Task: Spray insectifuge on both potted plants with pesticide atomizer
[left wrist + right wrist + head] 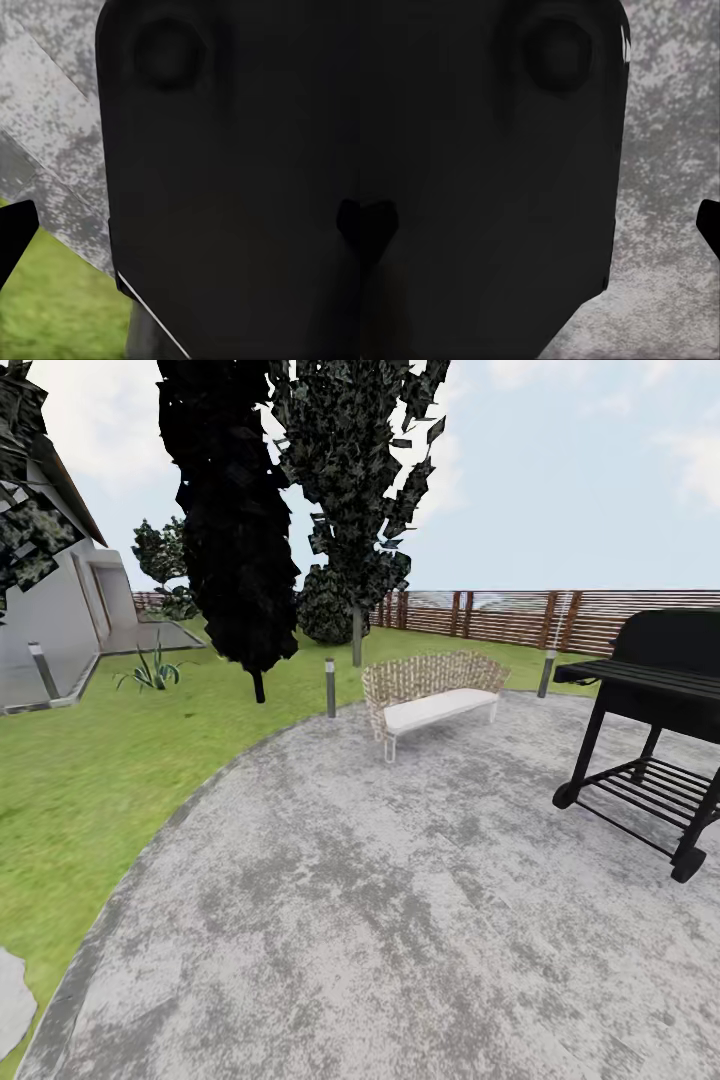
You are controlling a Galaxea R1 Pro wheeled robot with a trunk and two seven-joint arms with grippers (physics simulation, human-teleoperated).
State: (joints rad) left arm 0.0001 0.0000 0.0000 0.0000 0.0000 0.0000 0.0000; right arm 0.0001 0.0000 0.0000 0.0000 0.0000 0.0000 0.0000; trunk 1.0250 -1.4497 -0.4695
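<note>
The pesticide atomizer is out of view. The garden's round mottled grey patio (400, 920) spreads in front of me, with green lawn (110, 760) to its left and a brown slatted fence (500, 615) behind. A small low rosette of pointed green leaves (150, 672) sits on the lawn near the house; no pot can be made out. In the left wrist view my left gripper (180, 232) is open, its dark fingertips (15, 240) far apart in front of a dark body panel. My right gripper (540, 229) is open the same way, with nothing between its fingertips (709, 225).
A wicker bench with a white seat (435, 695) stands at the patio's far edge. A black wheeled grill (655, 720) is at the right. Short lamp posts (330, 686) line the edge. Dark trees (235, 530) rise behind, a grey house (50, 610) at the left.
</note>
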